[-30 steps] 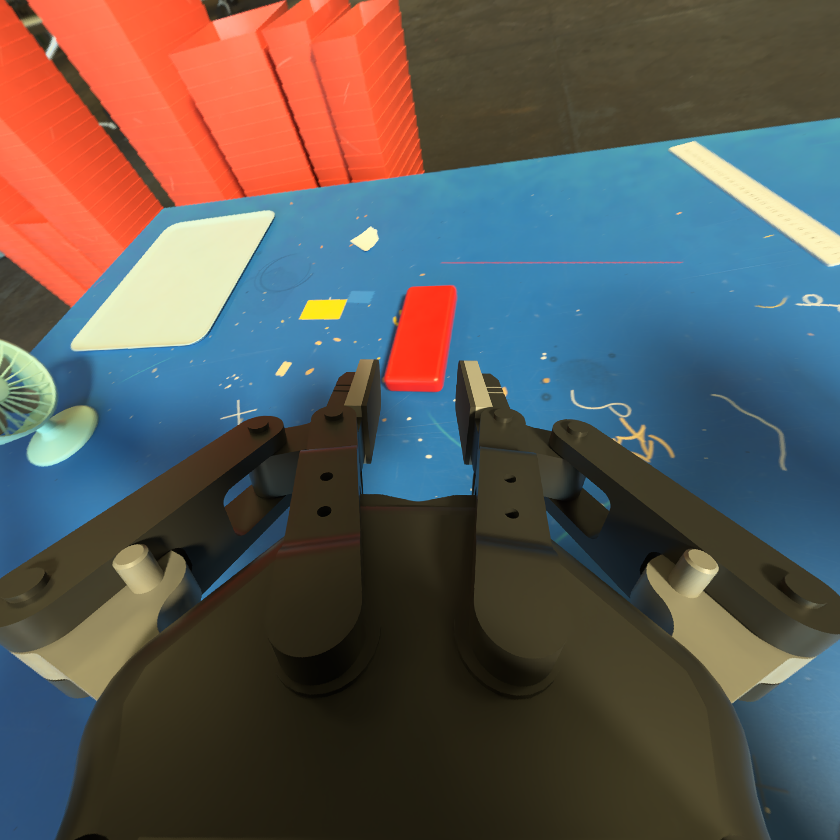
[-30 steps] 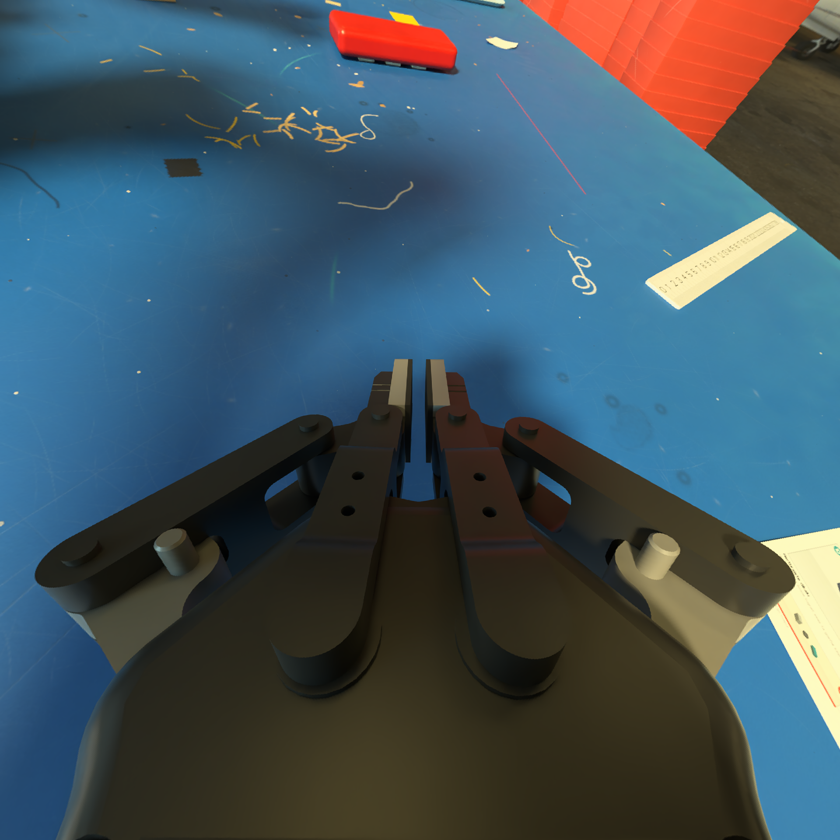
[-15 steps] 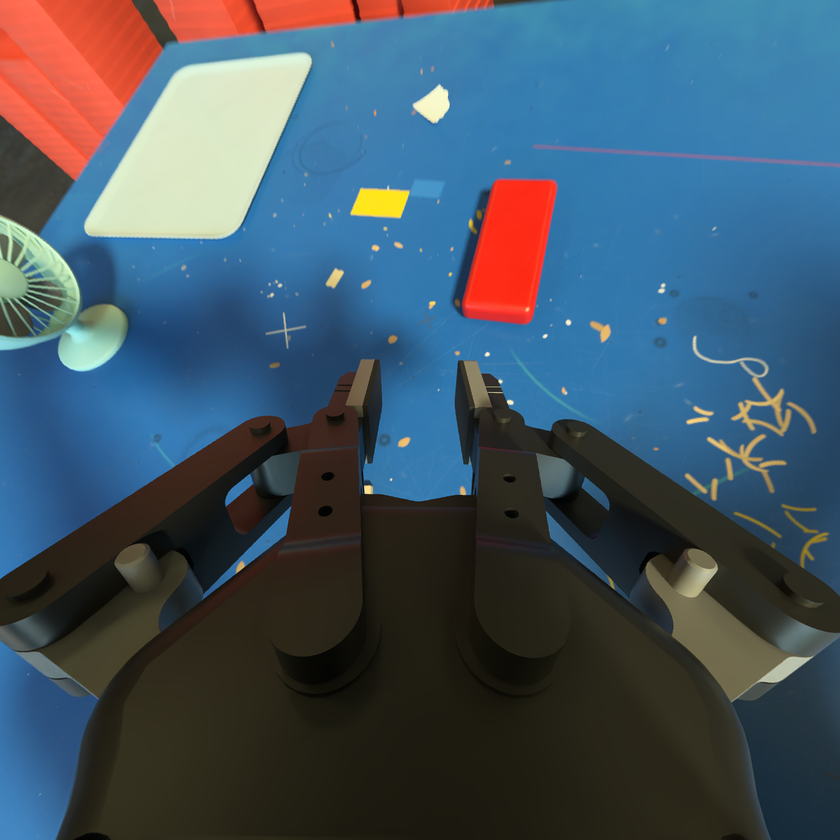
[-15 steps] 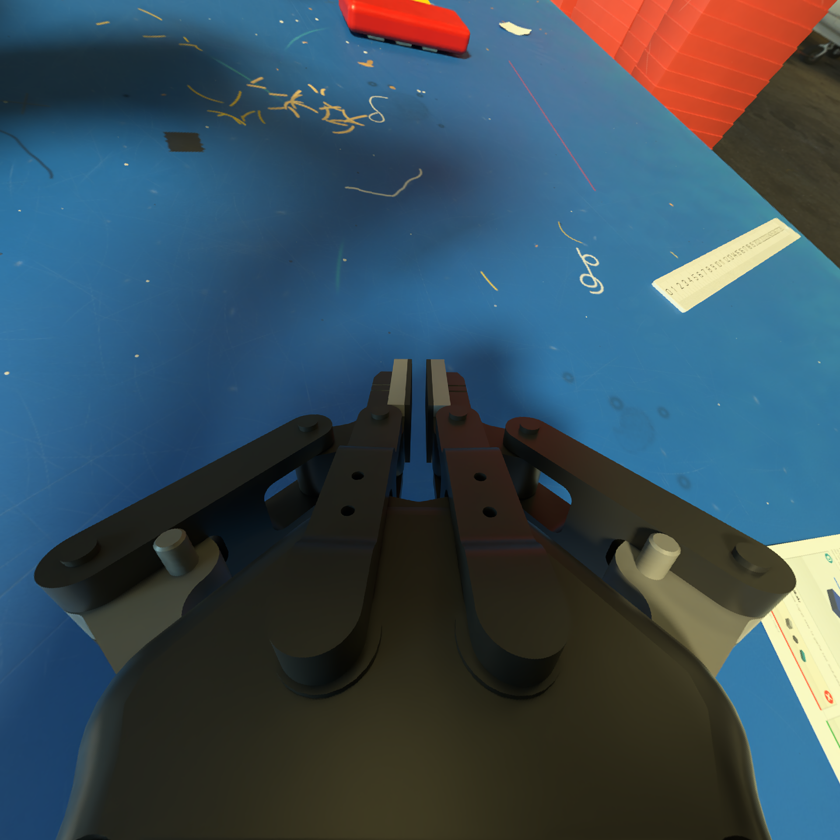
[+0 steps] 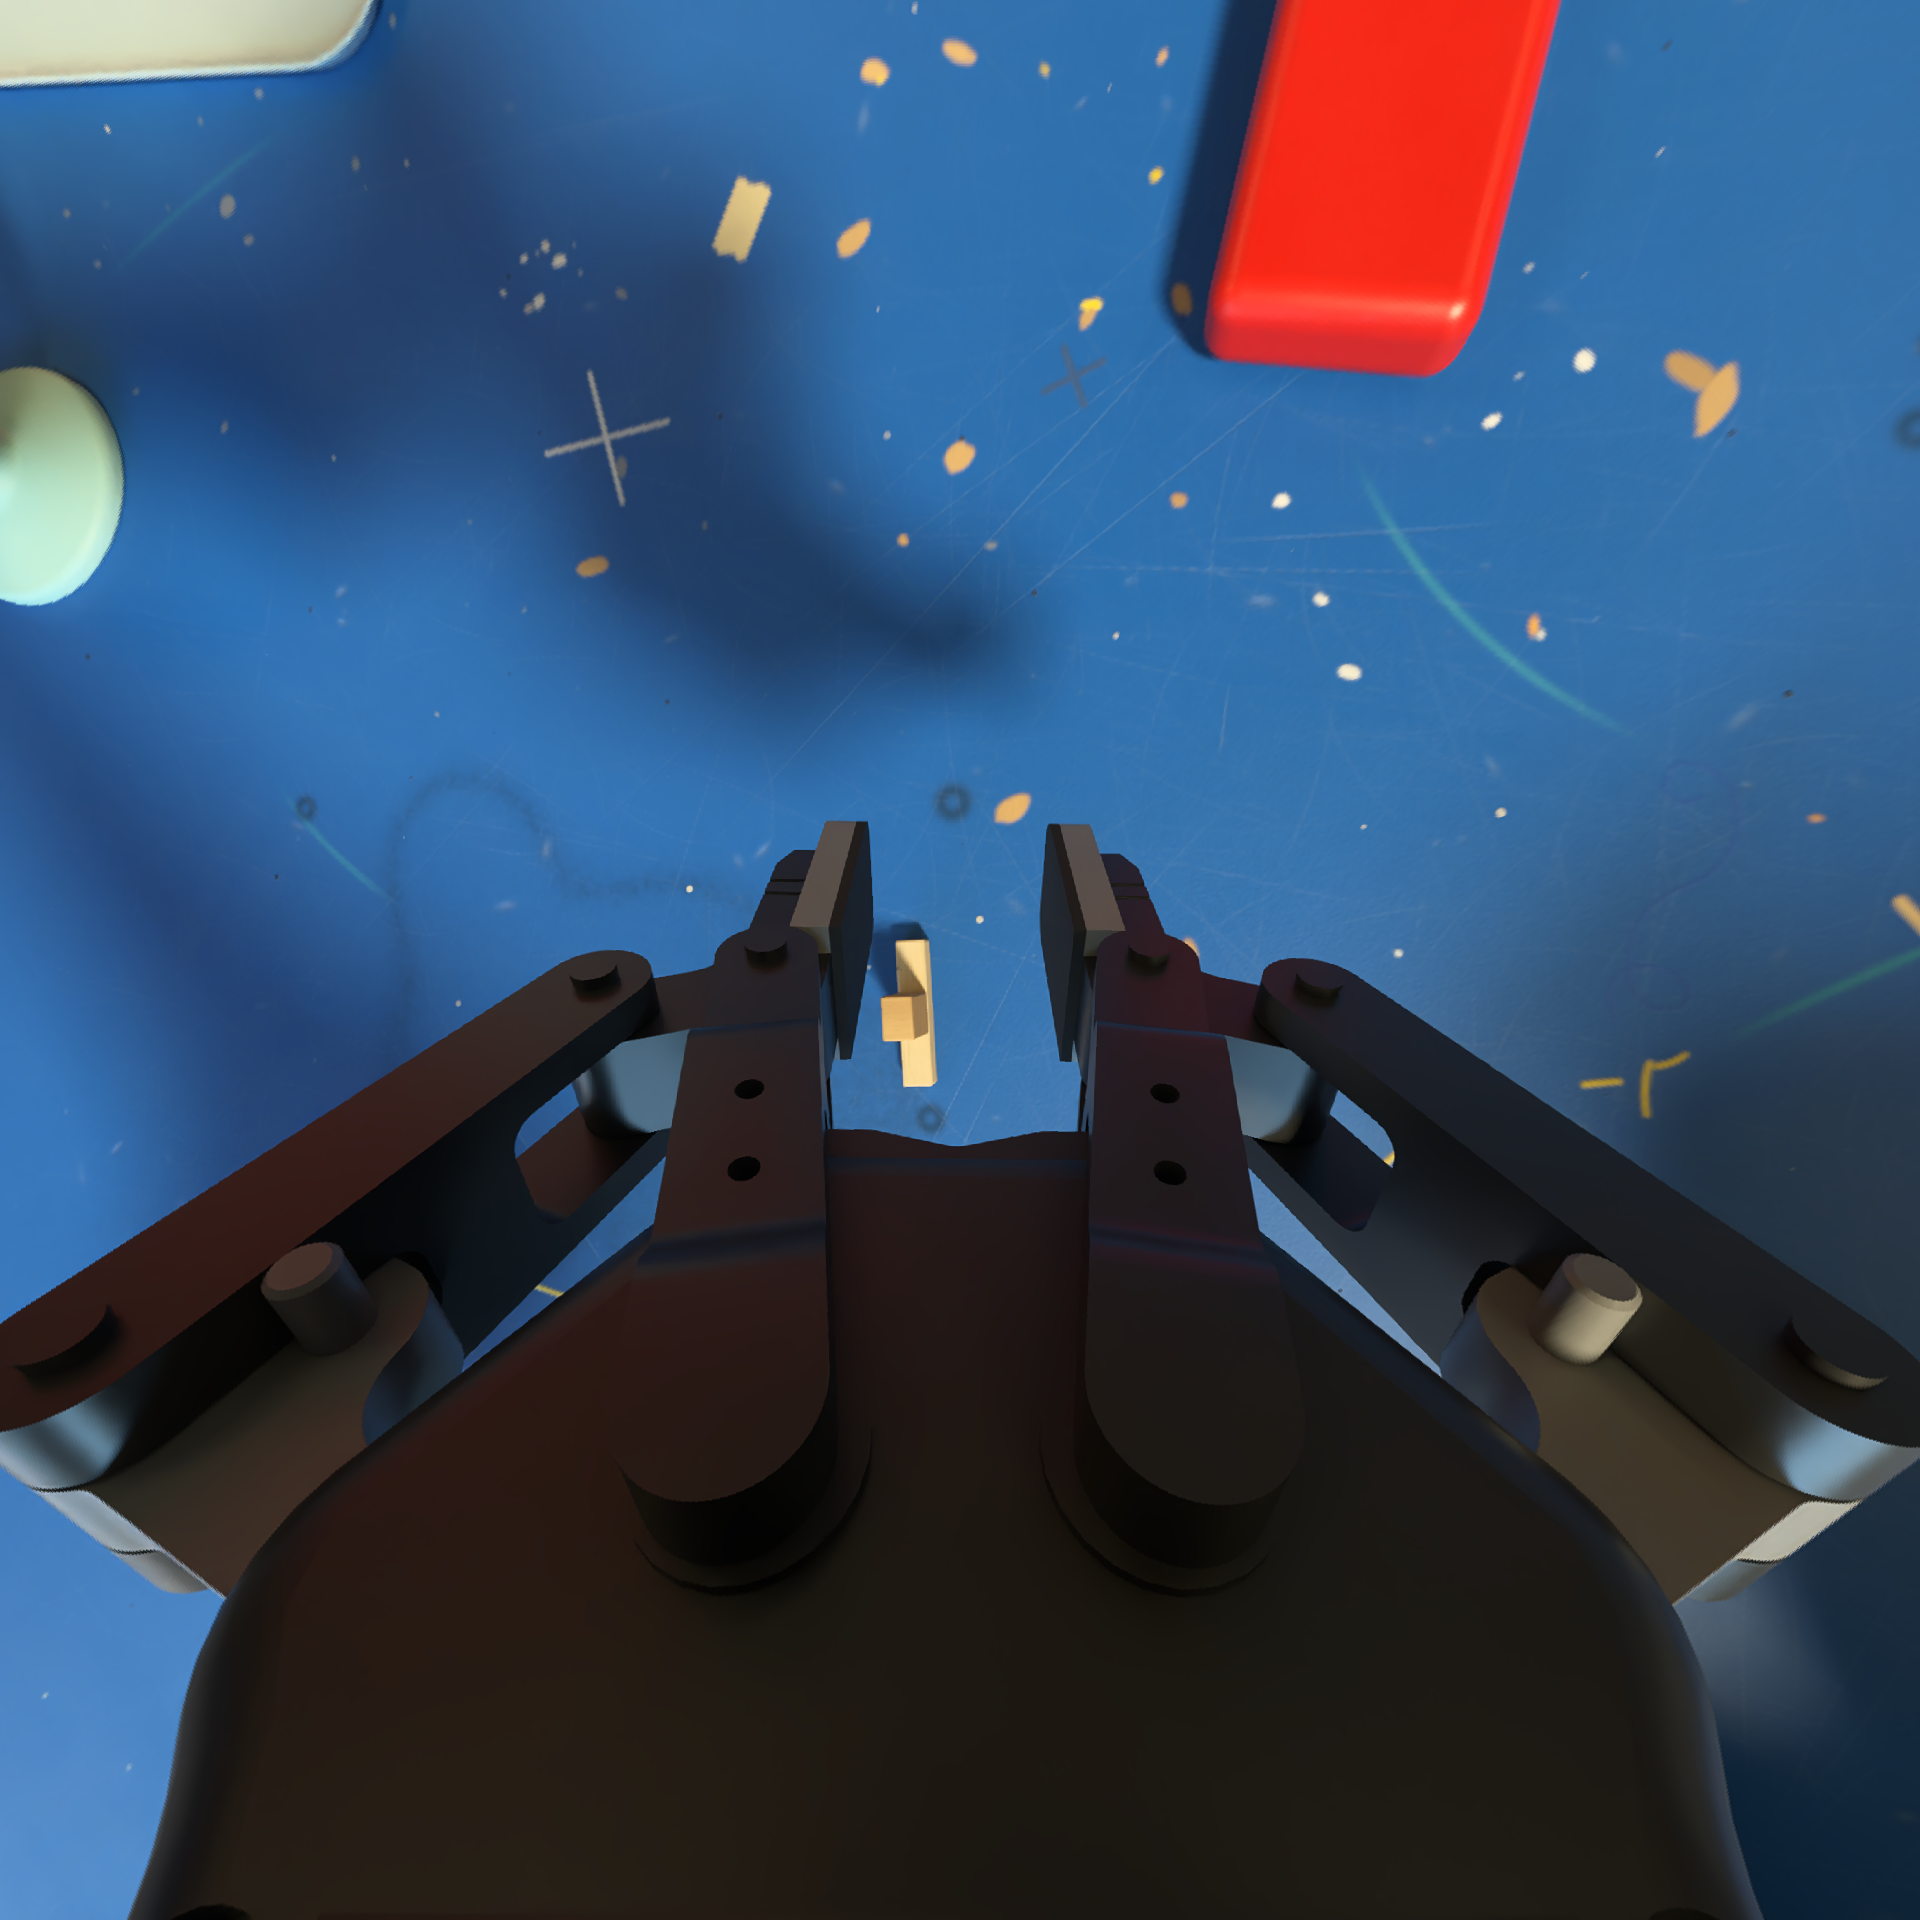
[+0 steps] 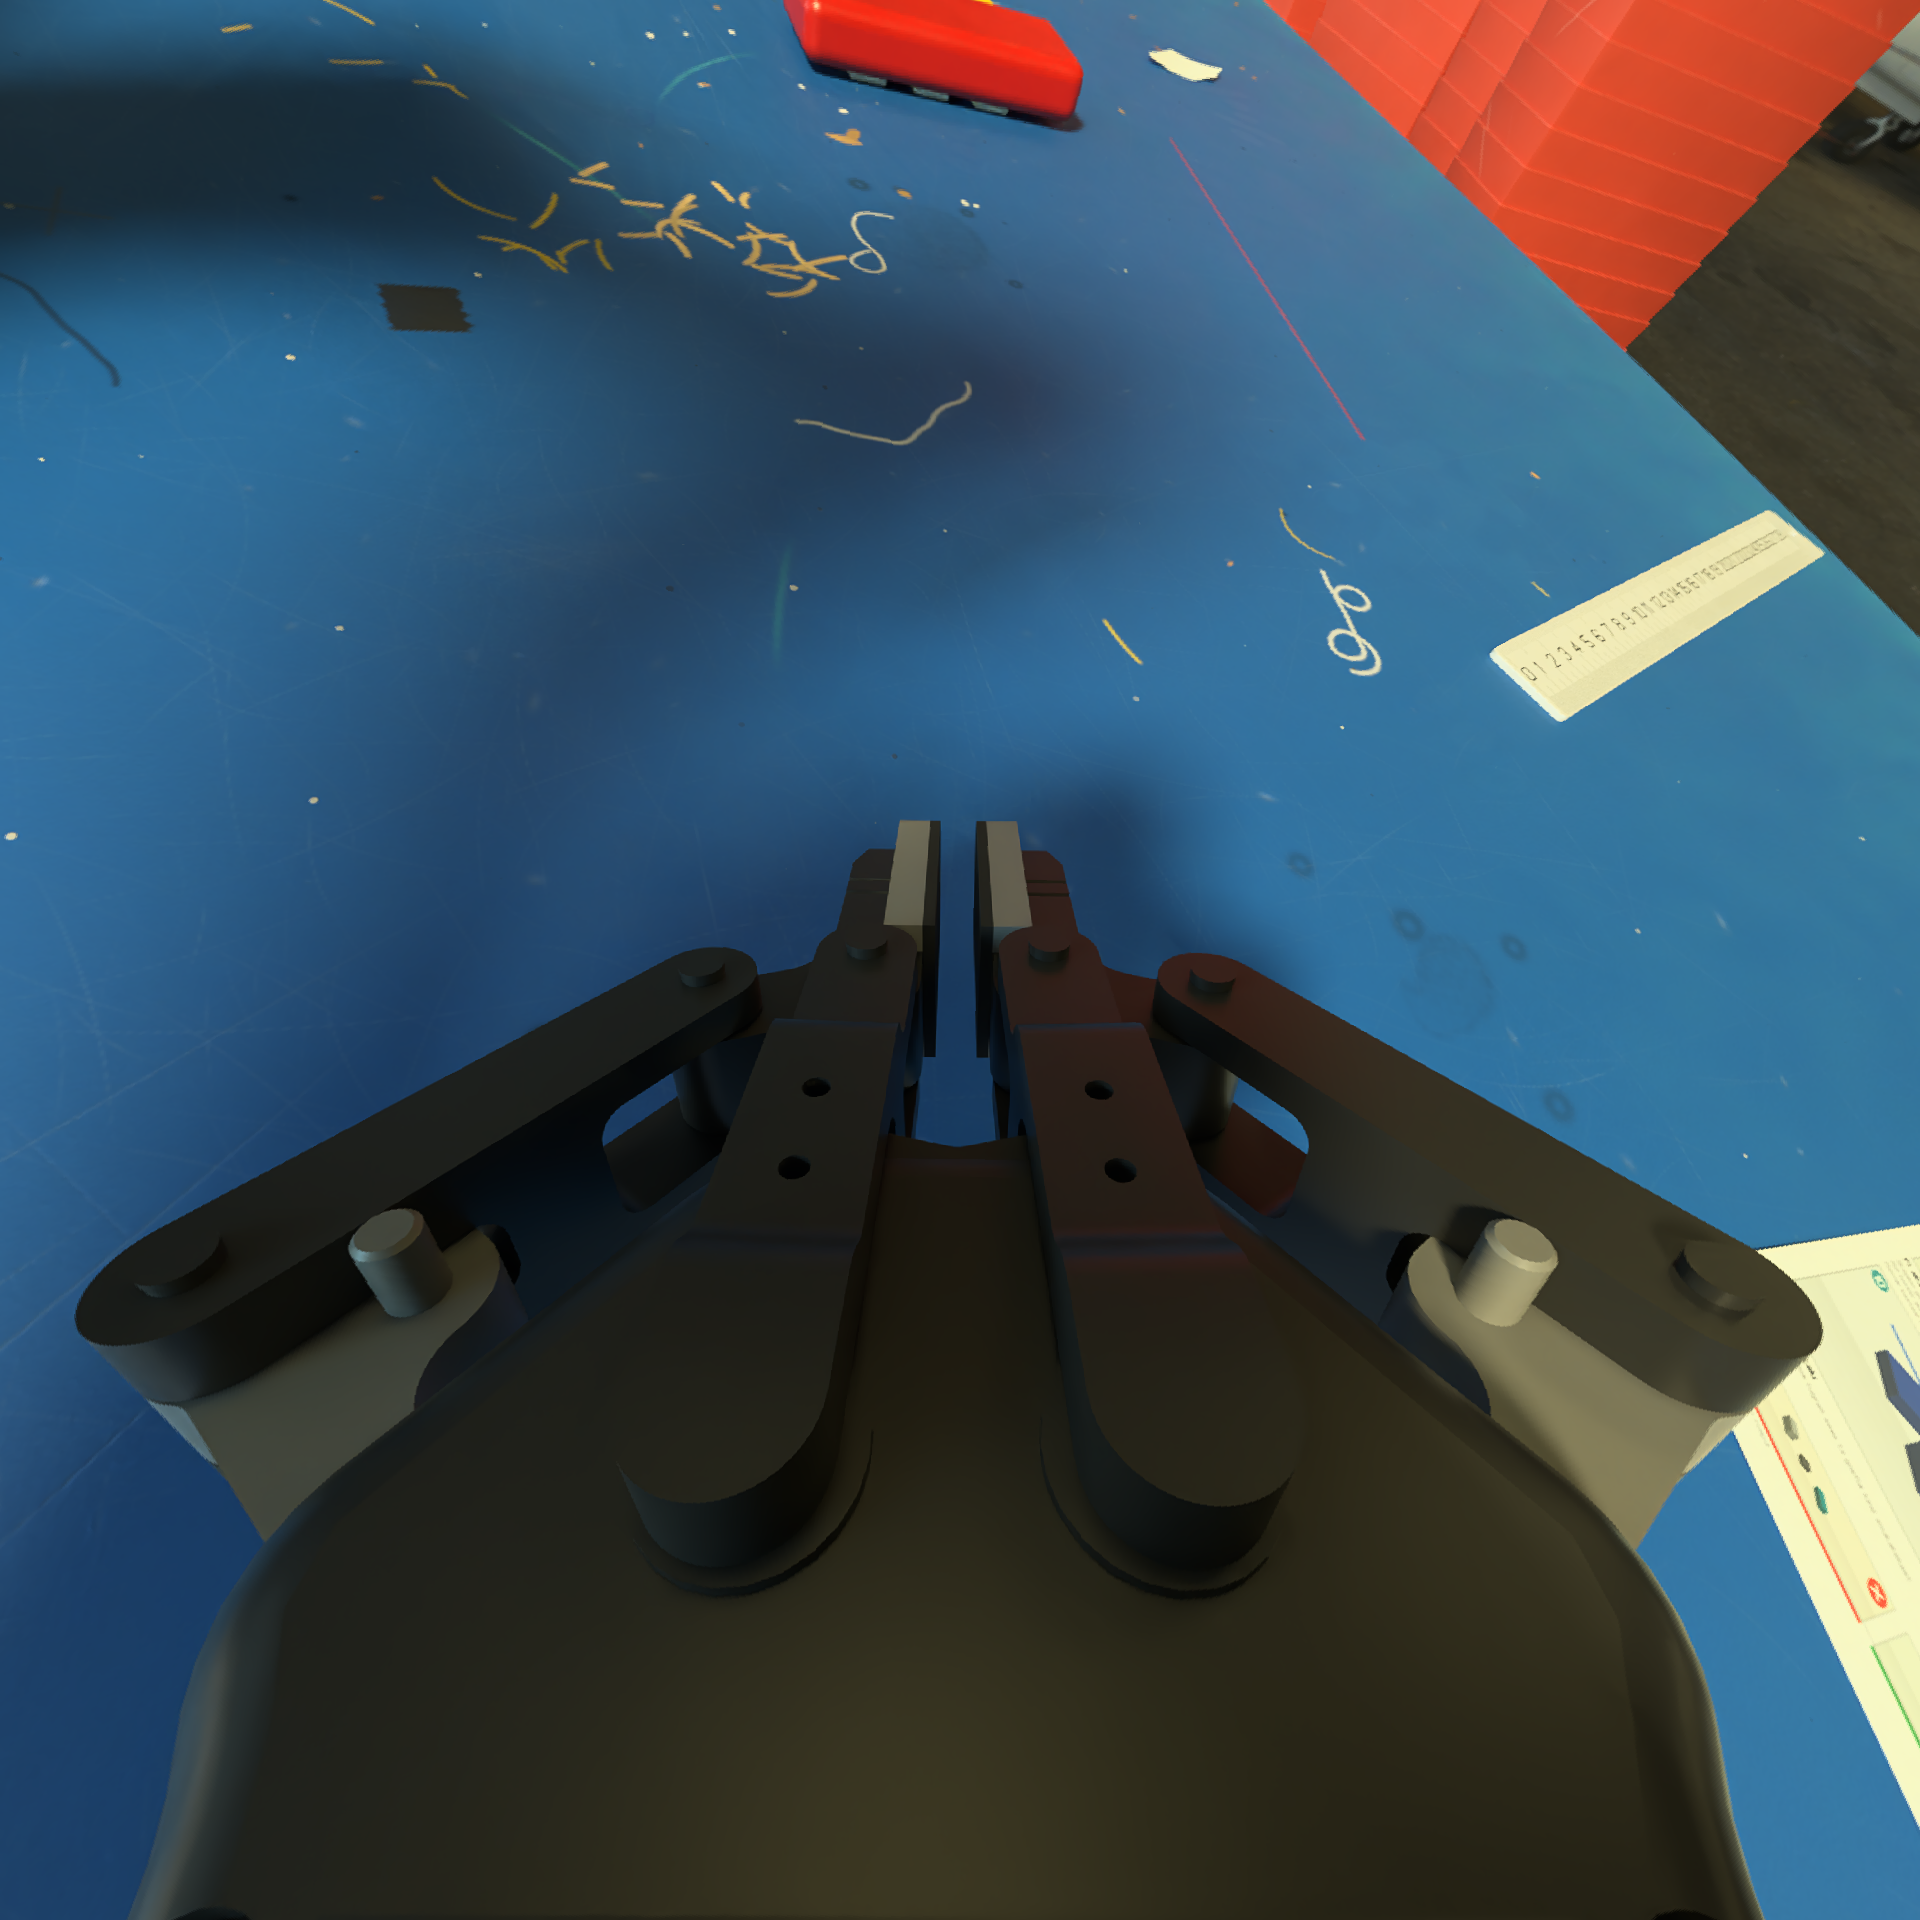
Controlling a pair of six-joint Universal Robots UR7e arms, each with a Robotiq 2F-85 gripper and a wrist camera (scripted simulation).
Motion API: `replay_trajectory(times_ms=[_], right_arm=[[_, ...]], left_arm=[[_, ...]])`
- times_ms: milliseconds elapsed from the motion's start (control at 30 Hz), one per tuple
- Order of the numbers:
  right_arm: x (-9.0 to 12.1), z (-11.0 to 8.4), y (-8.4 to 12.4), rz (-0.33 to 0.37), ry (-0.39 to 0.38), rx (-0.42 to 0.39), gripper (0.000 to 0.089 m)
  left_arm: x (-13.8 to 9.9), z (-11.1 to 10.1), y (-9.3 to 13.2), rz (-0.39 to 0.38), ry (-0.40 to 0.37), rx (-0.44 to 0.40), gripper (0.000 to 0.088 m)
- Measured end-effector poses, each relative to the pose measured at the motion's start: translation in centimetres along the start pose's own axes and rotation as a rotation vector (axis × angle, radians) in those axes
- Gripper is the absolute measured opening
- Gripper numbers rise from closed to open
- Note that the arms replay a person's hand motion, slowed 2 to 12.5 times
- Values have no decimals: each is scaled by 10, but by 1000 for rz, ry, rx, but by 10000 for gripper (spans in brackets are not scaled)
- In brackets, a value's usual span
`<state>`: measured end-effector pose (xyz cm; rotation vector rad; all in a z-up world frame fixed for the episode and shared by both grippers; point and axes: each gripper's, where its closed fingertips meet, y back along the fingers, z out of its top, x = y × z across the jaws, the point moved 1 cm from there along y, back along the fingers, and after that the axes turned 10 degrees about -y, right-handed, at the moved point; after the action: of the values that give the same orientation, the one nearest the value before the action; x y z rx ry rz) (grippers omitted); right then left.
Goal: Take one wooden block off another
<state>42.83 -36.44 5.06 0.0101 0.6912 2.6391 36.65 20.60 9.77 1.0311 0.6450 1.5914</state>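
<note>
Two pale wooden blocks lie on the blue table (image 5: 1247,727) in the left wrist view. A small cube (image 5: 902,1016) sits on the middle of a long thin block (image 5: 916,1062). My left gripper (image 5: 956,842) is open and empty, well above them. They show far below in the gap between its fingers, nearer the left finger (image 5: 831,883). My right gripper (image 6: 958,831) is shut with only a narrow slit between its pads. It is empty and hovers over bare table. The blocks do not show in the right wrist view.
A flat red box (image 5: 1371,177) lies ahead to the right, also in the right wrist view (image 6: 935,52). A pale green fan base (image 5: 52,483) and a white pad (image 5: 177,36) are at left. A ruler (image 6: 1652,613), a printed sheet (image 6: 1860,1455) and red crates (image 6: 1610,125) are at right.
My left gripper has tilted down and moved over the table; the red box slid up in its view and the wooden blocks came into sight between its fingers. The right gripper barely shifted.
</note>
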Motion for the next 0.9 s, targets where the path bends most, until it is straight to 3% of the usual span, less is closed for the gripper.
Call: replay_trajectory(times_ms=[400,900], right_arm=[[0,-1,-1,-4,2,12,62],[1,-4,-5,-21,36,40,63]], left_arm=[[5,-19,-16,14,-11,107,280],[-8,-34,-37,-54,25,195,277]])
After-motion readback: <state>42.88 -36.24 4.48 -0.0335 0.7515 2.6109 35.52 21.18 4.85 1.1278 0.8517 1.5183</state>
